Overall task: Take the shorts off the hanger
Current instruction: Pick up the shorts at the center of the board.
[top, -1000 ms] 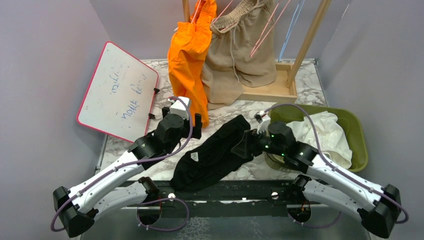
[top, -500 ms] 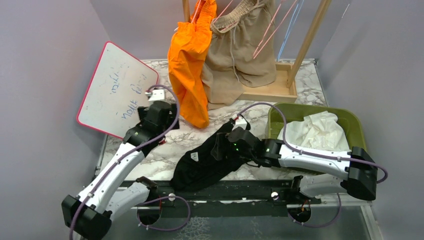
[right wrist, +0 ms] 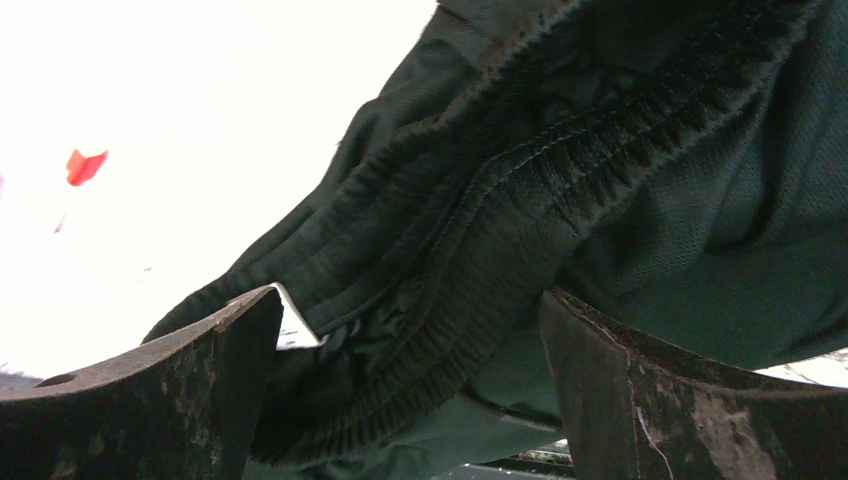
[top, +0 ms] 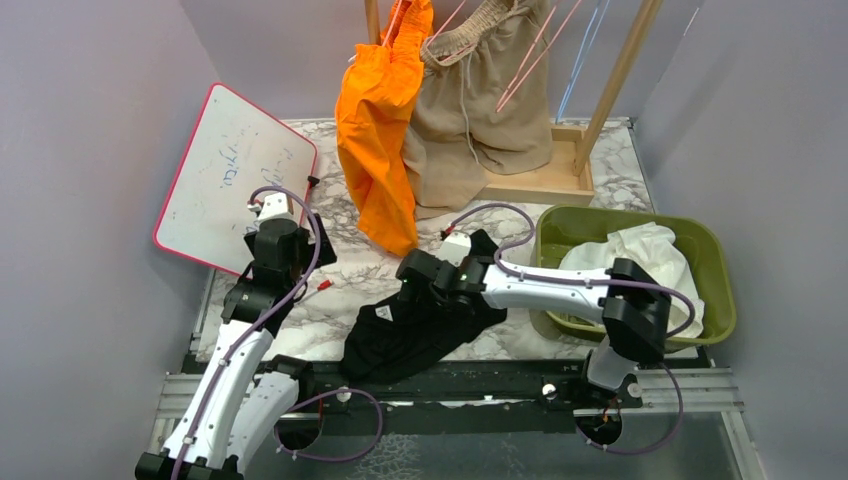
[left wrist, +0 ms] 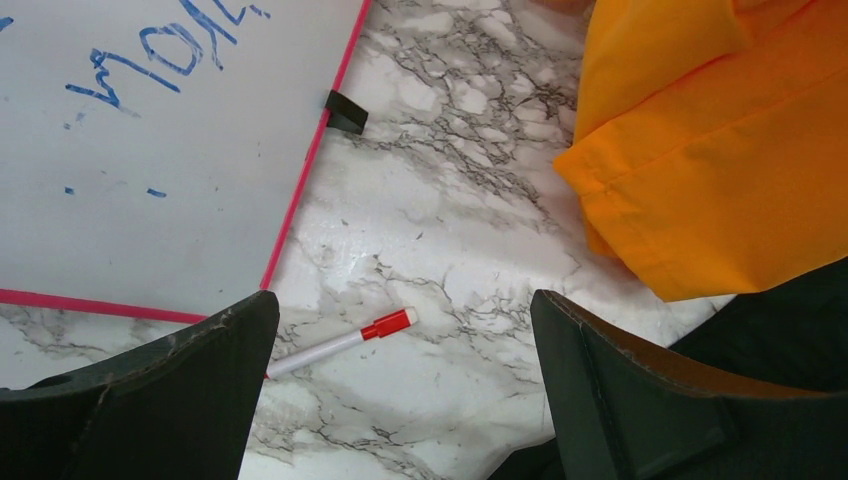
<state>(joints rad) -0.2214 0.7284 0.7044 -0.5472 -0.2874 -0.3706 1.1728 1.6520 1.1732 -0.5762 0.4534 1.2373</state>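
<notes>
Orange shorts (top: 383,120) and tan shorts (top: 470,115) hang from pink hangers (top: 528,62) at the back. Black shorts (top: 420,322) lie crumpled on the marble near the front edge. White shorts (top: 640,262) sit in the green bin (top: 718,290). My right gripper (top: 408,270) is open just above the black shorts; in the right wrist view its jaws (right wrist: 410,340) straddle the gathered black waistband (right wrist: 500,220) without closing on it. My left gripper (top: 290,262) is open and empty by the whiteboard, with its jaws (left wrist: 405,300) over bare marble.
A pink-framed whiteboard (top: 232,180) leans at the left. A red-capped marker (left wrist: 345,340) lies on the marble below my left gripper. The wooden rack base (top: 545,182) stands at the back. The orange hem (left wrist: 720,150) reaches down to the tabletop.
My right arm swung left over the black shorts and its jaws widened. My left arm pulled away from the orange shorts toward the whiteboard. The black shorts bunched slightly.
</notes>
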